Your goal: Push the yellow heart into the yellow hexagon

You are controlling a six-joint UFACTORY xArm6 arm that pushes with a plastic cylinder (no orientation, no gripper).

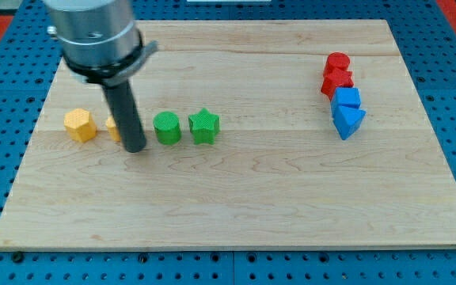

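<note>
The yellow hexagon (80,125) lies near the left edge of the wooden board (236,198). The yellow heart (113,127) sits just to its right, mostly hidden behind my dark rod; a narrow gap shows between the two yellow blocks. My tip (134,148) rests on the board at the heart's right side, between the heart and the green cylinder (166,127). Whether the tip touches the heart cannot be told.
A green star (204,126) lies right of the green cylinder. At the view's right stand a red cylinder (337,63), a red block (337,81), a blue block (346,99) and a blue triangle (349,121) in a tight column.
</note>
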